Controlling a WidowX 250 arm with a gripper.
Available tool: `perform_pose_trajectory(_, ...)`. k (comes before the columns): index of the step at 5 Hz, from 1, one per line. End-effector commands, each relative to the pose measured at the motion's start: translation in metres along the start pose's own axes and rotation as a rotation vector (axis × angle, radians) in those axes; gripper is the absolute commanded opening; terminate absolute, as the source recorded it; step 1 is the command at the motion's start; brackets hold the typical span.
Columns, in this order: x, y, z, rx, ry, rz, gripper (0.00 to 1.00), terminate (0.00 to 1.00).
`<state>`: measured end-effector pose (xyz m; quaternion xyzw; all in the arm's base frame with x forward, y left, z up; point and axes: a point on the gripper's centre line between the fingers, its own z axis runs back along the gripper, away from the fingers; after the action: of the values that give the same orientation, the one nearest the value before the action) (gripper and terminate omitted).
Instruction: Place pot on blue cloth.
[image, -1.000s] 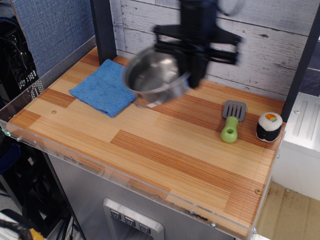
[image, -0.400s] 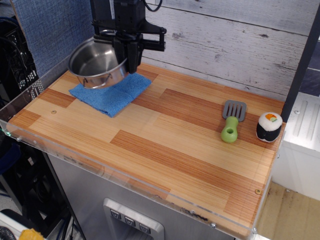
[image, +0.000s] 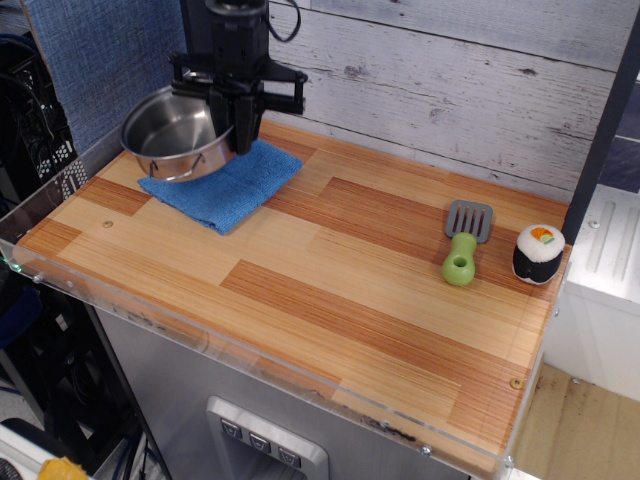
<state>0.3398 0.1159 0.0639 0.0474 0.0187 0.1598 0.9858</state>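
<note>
Single overhead-front view. Gripper (image: 236, 125) clamped on the right rim of the pot (image: 172, 132), jaws closed tight onto the metal. Pot tilted, over the far-left part of the blue cloth (image: 224, 182); contact with the cloth unclear. Cloth lies flat at the far-left corner of the wooden table (image: 330, 290). Well right of the cloth: green-handled spatula (image: 464, 243), sushi toy (image: 539, 252) just beyond it.

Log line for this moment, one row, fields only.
gripper: shut on pot rim | pot: tilted, over left part of blue cloth | released: no | spatula, sushi toy: right side, untouched
</note>
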Motion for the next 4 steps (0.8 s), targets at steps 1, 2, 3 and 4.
perform_pose_trajectory(1,0.015,0.009,-0.008,0.02,-0.007,0.014,0.0,0.0)
perform_pose_trajectory(2,0.021,0.0,-0.017,0.028,0.011,0.005,0.0,0.0)
perform_pose_trajectory(3,0.027,-0.012,-0.022,0.014,0.021,-0.007,0.0,0.0)
perform_pose_trajectory(4,0.027,-0.022,-0.019,-0.002,0.009,-0.017,0.0,0.0)
